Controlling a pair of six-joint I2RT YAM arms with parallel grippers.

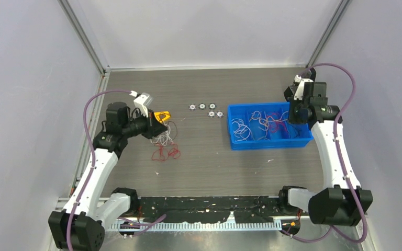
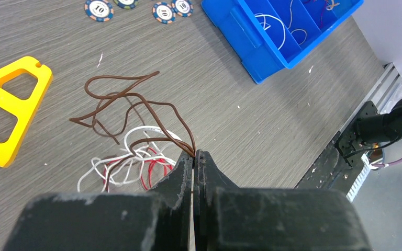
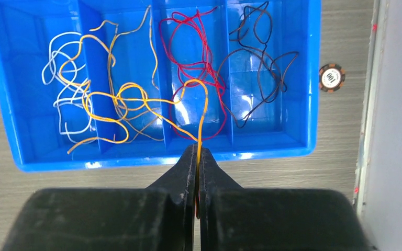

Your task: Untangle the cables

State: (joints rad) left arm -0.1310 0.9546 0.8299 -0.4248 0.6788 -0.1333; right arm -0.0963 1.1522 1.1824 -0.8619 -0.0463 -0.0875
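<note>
- Brown cable (image 2: 184,130) is dangling from the left gripper (image 2: 194,152), whose jaws are pinching together on its end.
- White and red cables (image 2: 131,167) are lying knotted in a clump on the table (image 2: 272,120) just beneath, awaiting separation.
- Blue bin (image 3: 314,78) is showing mostly one colour per compartment, so much sorting seems done.
- Orange cable (image 3: 202,120) is trailing across three compartments from the right gripper (image 3: 198,149), which is clamping it.

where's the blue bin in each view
top external: blue bin right of centre, beside the right arm.
left wrist: top right corner, partly cut off.
right wrist: fills the upper half.
shared landmark: white cables in its end compartment.
</note>
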